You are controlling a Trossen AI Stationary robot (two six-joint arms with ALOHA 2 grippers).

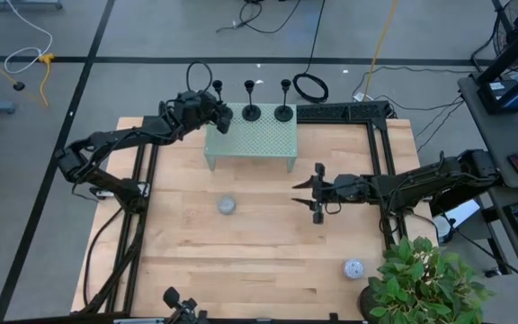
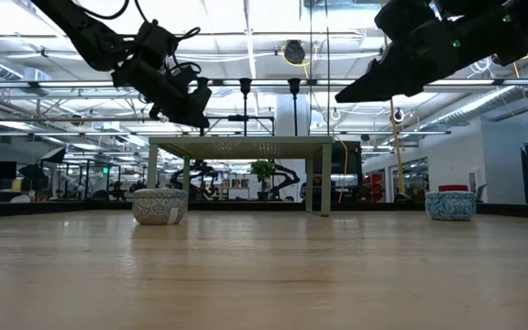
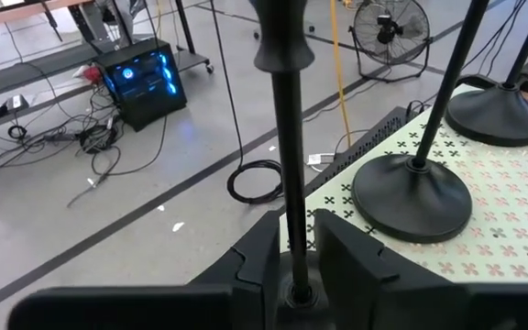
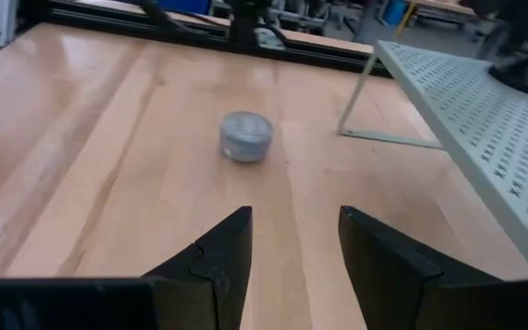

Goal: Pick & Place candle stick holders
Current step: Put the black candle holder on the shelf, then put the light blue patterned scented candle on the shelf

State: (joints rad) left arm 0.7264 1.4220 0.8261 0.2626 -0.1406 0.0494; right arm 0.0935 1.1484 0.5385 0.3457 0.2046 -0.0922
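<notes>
Three black candle stick holders are at the green perforated stand. Two stand on their dome bases on its far edge, and also show in the left wrist view. My left gripper is part open around the third holder at the stand's far left corner; its base is hidden by the fingers. My right gripper is open and empty above the table, right of the middle, pointing toward the left edge. My left gripper is loosely around the third holder's thin stem low down, between its two fingers. The fingers come from the table's left, slanting down, and lie across the stem. The stem stands upright, cup top up. The gripper hides whether the base rests on the stand.
A grey speckled puck lies on the table in front of the stand and shows in the right wrist view. A whitish-blue puck lies near the front right, beside a potted plant. Black frame rails run along the table's sides.
</notes>
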